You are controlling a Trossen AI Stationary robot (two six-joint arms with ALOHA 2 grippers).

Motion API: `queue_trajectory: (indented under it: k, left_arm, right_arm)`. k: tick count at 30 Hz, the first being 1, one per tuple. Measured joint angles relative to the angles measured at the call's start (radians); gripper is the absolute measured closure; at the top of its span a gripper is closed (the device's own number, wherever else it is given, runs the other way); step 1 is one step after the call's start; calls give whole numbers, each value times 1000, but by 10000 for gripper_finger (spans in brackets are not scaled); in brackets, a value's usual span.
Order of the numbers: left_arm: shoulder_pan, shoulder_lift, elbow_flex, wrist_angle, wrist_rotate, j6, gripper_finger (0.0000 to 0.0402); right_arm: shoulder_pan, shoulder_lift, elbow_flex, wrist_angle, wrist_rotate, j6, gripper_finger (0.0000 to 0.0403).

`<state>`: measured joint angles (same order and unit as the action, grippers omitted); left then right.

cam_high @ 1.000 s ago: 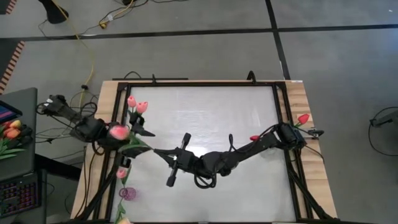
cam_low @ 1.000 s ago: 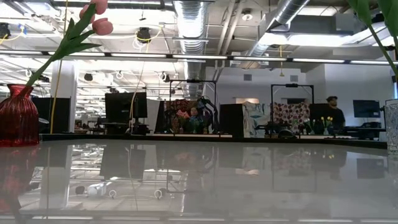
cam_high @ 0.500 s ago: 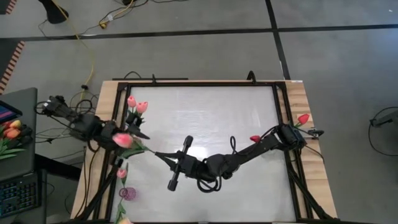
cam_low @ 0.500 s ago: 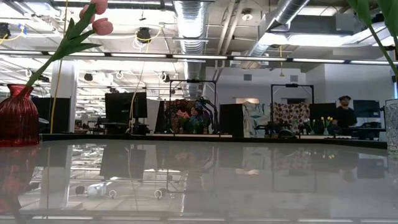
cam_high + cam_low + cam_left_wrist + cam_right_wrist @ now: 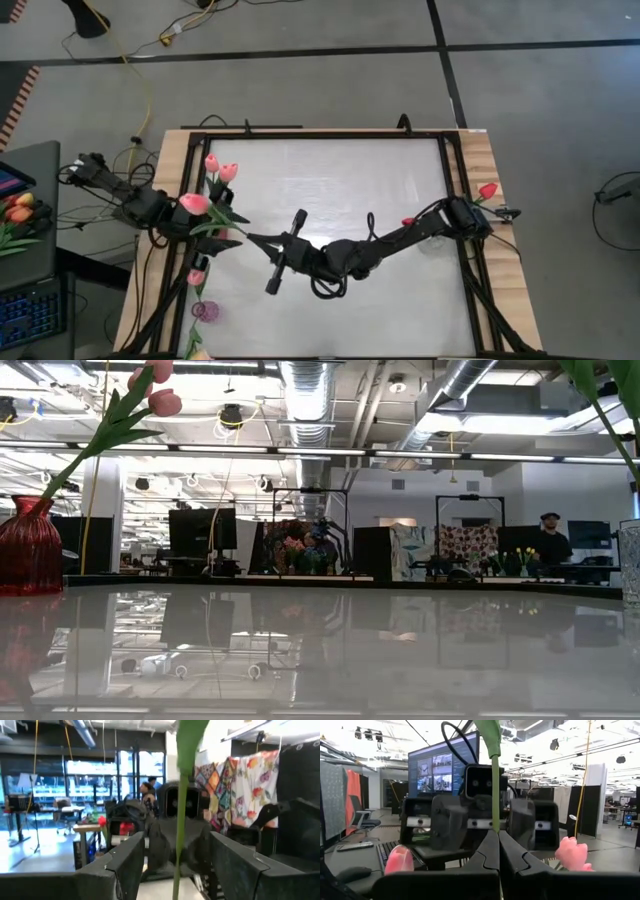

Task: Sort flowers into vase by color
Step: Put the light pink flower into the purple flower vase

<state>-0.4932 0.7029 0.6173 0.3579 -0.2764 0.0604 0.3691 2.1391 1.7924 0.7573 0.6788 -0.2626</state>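
right wrist view, right end effector clamping tulip stem

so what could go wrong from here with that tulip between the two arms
The right gripper is shut on the pink tulip by its thin stem only, with the bud far out, so it may swing or slip. The left gripper is open around that stem; if the right lets go before it shuts, the flower could drop. The two arms sit close, and the red vase already holds tulips the bud could snag.
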Motion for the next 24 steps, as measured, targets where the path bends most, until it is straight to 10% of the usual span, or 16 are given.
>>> queue_trajectory:
  k: [24]
  left_arm:
    - [24, 16, 1, 53, -15, -4, 231]
  right_arm:
    - [-4, 0, 0, -25, 1, -8, 386]
